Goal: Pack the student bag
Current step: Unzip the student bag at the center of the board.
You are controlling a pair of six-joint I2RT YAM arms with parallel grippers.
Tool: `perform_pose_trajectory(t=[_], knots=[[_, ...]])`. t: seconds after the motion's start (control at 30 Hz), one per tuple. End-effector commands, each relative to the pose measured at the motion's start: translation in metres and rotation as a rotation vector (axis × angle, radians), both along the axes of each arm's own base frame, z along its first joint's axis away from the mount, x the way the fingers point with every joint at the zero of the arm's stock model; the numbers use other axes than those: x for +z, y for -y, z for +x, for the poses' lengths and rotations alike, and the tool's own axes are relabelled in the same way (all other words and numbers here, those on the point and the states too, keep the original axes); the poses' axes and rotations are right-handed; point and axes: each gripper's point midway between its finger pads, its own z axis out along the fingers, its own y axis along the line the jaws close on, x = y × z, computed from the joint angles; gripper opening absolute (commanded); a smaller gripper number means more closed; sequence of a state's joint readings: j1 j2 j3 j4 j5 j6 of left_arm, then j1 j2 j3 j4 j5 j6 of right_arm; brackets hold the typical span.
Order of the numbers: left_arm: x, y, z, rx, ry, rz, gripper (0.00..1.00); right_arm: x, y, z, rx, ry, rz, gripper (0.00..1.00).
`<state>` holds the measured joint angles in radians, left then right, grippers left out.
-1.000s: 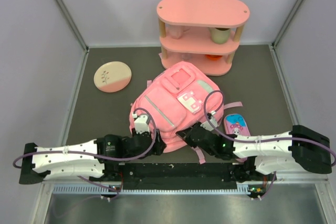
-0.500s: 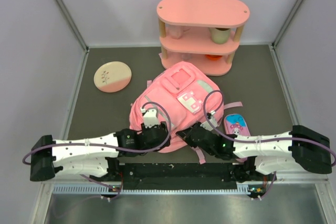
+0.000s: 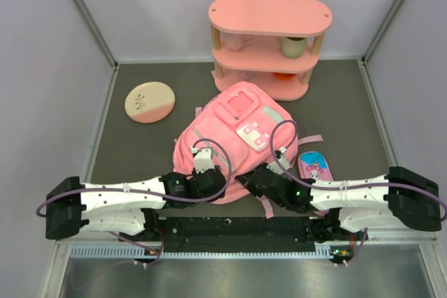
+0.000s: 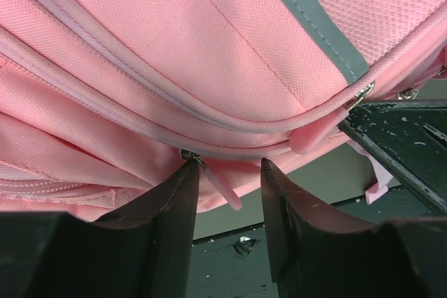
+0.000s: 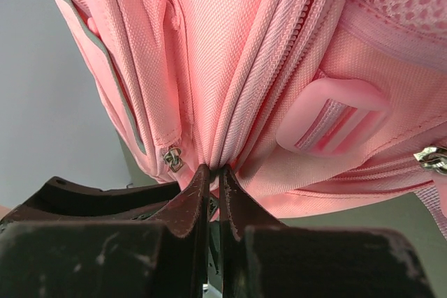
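**Grippers at the near edge of the student bag, zip apparently not yet opened**

Top external view: the student bag [image 3: 234,137] is lying front-up in the middle of the table [image 3: 349,102], its far end close to the pink shelf [image 3: 269,15]. A pencil case [image 3: 314,167] is lying just beside it, and a plate [image 3: 149,102] is sitting well apart. The left gripper [image 3: 208,172] and right gripper [image 3: 246,179] are both reaching the bag's near edge.

Left wrist view: the fingers [image 4: 174,200] are standing spread, flanking a pink zip pull [image 4: 222,185] that is hanging unclamped between them.

Right wrist view: the fingers [image 5: 192,200] are pressing together at a zip seam. Whether they are catching any fabric cannot be told.

Judgement: the step in hand looks like opening the bag. The next move calls for pinching the pull squarely, then drawing it along the track while the other arm is steadying the bag.
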<state>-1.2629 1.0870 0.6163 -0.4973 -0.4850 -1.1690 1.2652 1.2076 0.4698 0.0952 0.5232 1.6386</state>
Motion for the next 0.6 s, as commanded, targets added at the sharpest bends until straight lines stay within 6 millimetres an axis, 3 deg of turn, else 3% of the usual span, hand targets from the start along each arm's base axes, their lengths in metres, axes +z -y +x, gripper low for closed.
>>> perform_pose_trajectory(t=[0.0,0.2,0.23,0.33,0.57], knots=[[-0.009,0.005,-0.008,-0.021,-0.049,0.001,0.43,0.02,0.005,0.02,-0.085,0.074,0.023,0.0],[-0.019,-0.002,-0.009,-0.017,-0.054,0.037,0.27,0.021,0.007,0.021,-0.091,0.081,0.018,0.0],[-0.02,-0.004,-0.008,-0.016,-0.051,0.044,0.17,0.022,0.007,0.021,-0.091,0.083,0.021,0.0],[-0.021,-0.009,-0.006,-0.011,-0.039,0.065,0.0,0.023,0.008,0.022,-0.094,0.09,0.02,0.0],[-0.008,-0.029,-0.001,-0.012,0.019,0.122,0.0,0.035,0.019,0.03,-0.12,0.118,0.045,0.0]])
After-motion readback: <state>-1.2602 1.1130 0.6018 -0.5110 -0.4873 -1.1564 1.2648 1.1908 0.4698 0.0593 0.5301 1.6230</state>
